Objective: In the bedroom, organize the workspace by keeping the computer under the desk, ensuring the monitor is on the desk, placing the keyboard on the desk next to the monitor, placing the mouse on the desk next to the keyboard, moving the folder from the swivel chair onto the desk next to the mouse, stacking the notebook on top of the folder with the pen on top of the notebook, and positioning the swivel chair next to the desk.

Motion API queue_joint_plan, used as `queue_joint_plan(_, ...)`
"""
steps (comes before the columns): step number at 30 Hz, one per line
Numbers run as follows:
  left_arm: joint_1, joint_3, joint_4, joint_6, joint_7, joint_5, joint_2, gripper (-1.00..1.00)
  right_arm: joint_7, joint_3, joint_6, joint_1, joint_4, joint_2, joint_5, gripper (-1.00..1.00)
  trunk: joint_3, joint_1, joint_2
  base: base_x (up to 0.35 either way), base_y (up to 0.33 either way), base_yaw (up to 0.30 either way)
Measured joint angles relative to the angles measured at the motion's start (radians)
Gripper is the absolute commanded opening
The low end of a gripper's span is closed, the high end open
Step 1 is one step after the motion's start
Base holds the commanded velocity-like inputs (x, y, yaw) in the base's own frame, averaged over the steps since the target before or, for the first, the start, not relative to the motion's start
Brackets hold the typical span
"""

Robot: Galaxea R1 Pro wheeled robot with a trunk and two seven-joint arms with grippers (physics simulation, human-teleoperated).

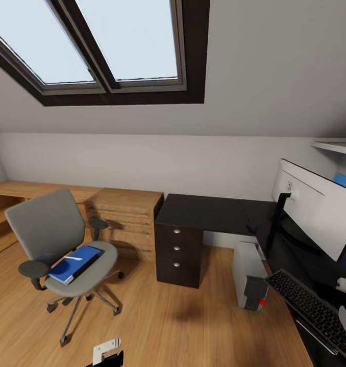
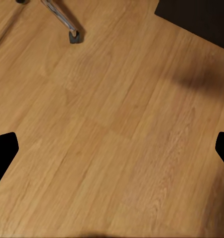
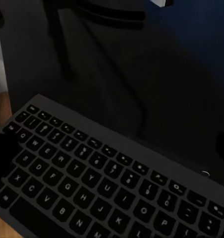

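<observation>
The grey swivel chair (image 1: 55, 239) stands on the floor left of the desk (image 1: 208, 214). The blue folder (image 1: 73, 265) lies on its seat with a small white thing on top. The light grey computer (image 1: 247, 275) stands under the black desk top. On the desk, the monitor (image 1: 316, 204) shows its white back. The dark keyboard (image 1: 311, 306) lies at the desk's near edge. My right gripper (image 3: 112, 146) hovers open just above the keyboard (image 3: 102, 183). My left gripper (image 2: 112, 148) hangs open over bare floor. Mouse, notebook and pen are out of view.
A low oak chest (image 1: 124, 219) with bar handles stands between chair and desk, joined to a long oak bench along the wall. A sloped ceiling with skylights hangs overhead. A white shelf (image 1: 336, 147) sits above the monitor. A chair castor (image 2: 73, 35) lies near my left gripper.
</observation>
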Motion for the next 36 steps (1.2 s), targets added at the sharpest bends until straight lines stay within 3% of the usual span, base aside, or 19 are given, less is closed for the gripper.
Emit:
queue_joint_plan(28, 0.0, 0.0, 0.003, 0.001, 0.001, 0.0, 0.0, 1.0, 0.002, 0.0, -0.002, 0.0, 0.0, 0.01, -0.001, 1.0, 0.0, 0.0, 0.0, 0.008, 0.0, 0.0)
queue_joint_plan(29, 0.0, 0.001, 0.003, 0.001, 0.004, 0.0, 0.001, 1.0, 0.001, 0.0, -0.004, 0.0, 0.0, 0.031, -0.002, 1.0, 0.0, 0.0, 0.0, 0.0, 0.0, 0.0)
queue_joint_plan(36, 0.0, 0.001, 0.004, 0.0, 0.009, 0.0, 0.0, 1.0, -0.001, -0.001, -0.02, 0.0, -0.001, 0.068, -0.001, 1.0, 0.0, 0.0, 0.0, 0.0, 0.0, -0.045)
